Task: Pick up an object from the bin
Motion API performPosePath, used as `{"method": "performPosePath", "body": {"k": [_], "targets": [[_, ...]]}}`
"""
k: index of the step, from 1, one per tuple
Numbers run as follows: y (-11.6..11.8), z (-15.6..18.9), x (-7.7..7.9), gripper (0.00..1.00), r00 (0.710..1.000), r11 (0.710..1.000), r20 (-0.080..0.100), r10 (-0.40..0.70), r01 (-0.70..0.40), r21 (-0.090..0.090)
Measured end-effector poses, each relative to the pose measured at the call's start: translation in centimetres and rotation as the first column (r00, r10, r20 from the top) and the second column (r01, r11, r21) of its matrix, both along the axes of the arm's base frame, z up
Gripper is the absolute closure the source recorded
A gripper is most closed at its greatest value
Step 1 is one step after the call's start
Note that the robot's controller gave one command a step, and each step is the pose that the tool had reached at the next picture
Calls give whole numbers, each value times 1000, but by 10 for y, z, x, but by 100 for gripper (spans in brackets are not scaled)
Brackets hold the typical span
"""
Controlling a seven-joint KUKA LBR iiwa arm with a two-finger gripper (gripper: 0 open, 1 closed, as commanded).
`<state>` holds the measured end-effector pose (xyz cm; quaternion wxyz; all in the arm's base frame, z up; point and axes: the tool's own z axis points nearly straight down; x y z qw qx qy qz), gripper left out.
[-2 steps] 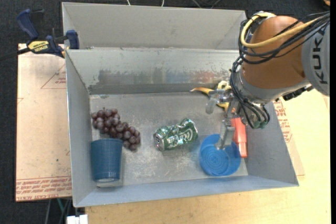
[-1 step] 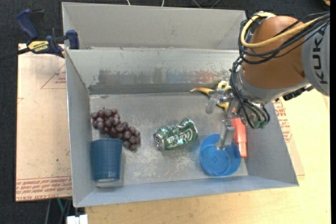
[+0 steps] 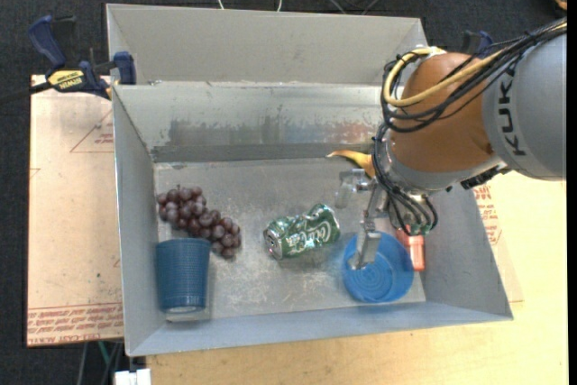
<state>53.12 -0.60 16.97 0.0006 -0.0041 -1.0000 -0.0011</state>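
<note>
The blue bowl (image 3: 388,282), a round, open piece with raised sides, lies on the bin floor directly beneath the gripper (image 3: 366,259). The gripper's tip is at or just above the bowl's open top, nearer its left side. Nothing is seen to be held. From this angle it cannot be told whether the gripper is spread or closed. It hangs straight down from the wrist, which suits a thing lying flat. A low bowl gives little to close on except its rim, so the off-centre placement may be meant to straddle that edge.

Just beside the gripper on its right, a small orange-red piece (image 3: 416,252) touches or nearly touches the bowl's rim, and a grasp here could catch it. Near its left lies a crushed green can (image 3: 302,234) on its side, apart from the bowl. Behind the gripper, toward the far wall, a yellow thing (image 3: 353,158) shows, partly hidden by the arm's orange cover (image 3: 442,126); its kind is unclear.

Well away to the left, a bunch of dark purple grapes (image 3: 196,219) rests against a blue cup (image 3: 183,275) lying on its side by the bin's (image 3: 270,104) left slope, out of the way.
</note>
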Motion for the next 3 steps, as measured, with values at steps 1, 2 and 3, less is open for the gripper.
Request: {"method": "performPosePath", "body": {"k": [1,2,3], "targets": [[-11,0,0,0,1000,1000,10,-23,23,-1],[10,-22,81,0,1000,1000,5,-14,14,1],[5,-29,63,0,999,999,8,-37,37,1]]}}
